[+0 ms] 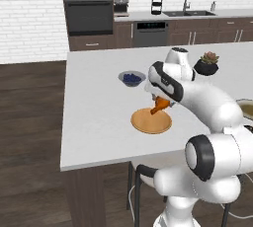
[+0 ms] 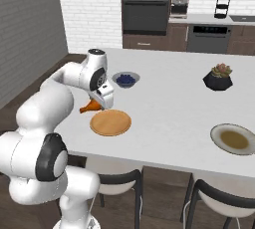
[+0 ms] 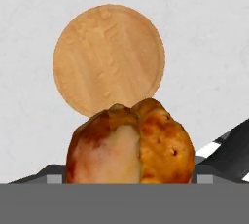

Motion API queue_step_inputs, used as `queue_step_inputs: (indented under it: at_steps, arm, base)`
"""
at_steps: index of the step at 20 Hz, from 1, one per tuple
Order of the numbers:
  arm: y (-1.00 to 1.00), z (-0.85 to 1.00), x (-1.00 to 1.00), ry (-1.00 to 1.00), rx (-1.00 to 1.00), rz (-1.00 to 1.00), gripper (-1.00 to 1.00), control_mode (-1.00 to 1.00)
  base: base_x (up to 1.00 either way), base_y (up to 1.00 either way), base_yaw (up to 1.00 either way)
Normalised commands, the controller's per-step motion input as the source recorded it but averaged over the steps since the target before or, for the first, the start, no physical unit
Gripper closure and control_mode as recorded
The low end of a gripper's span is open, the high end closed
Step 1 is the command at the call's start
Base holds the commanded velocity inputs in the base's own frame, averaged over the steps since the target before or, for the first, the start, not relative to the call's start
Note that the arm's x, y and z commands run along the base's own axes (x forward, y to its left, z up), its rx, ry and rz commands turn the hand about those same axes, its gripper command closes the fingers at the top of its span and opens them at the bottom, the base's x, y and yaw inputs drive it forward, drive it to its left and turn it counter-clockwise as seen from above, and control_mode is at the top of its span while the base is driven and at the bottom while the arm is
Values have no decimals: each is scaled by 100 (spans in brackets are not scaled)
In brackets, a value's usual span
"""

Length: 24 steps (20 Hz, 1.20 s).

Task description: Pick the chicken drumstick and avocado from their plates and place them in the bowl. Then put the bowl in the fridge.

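1. Left base view: the gripper (image 1: 159,103) hangs above the orange-tan plate (image 1: 151,121) with the chicken drumstick (image 1: 159,105) between its jaws, lifted clear of the wood. I judge it is raised so it can be carried off to the bowl. Farther back on the counter (image 1: 94,107) sit a small grey bowl of blue berries (image 1: 132,78) and a black pot with a succulent (image 1: 206,65); the edge of a second plate (image 1: 246,107) shows at the far right.

2. Right base view: the drumstick (image 2: 91,105) pokes out sideways from the hand, its thin end pointing away from the plate (image 2: 110,122), which lies bare just beside and below it. The pale plate with the olive-brown centre (image 2: 232,139) lies well apart to the right; whether that centre is the avocado I cannot tell.

3. Hand view: the thick meat end (image 3: 130,142) sits between the jaws, which stand wide and clamp on it. Beyond it the plate (image 3: 109,57) carries nothing.
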Motion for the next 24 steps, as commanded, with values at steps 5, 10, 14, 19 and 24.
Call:
queue_step_inputs:
  at_steps: [5, 10, 14, 19, 24]
  arm:
    - [1, 28, -100, -25, -12, 39, 100, -100]
    - [1, 10, -96, -27, -13, 16, 100, -100]
    - [-5, 20, -23, 14, 0, 0, 100, -100]
    - [-4, 2, 6, 45, 8, 0, 100, -100]
    - [2, 26, -22, 37, 0, 0, 100, -100]
  base:
    - [0, 0, 0]
    - [0, 0, 0]
    - [0, 0, 0]
    - [0, 0, 0]
    - [0, 0, 0]
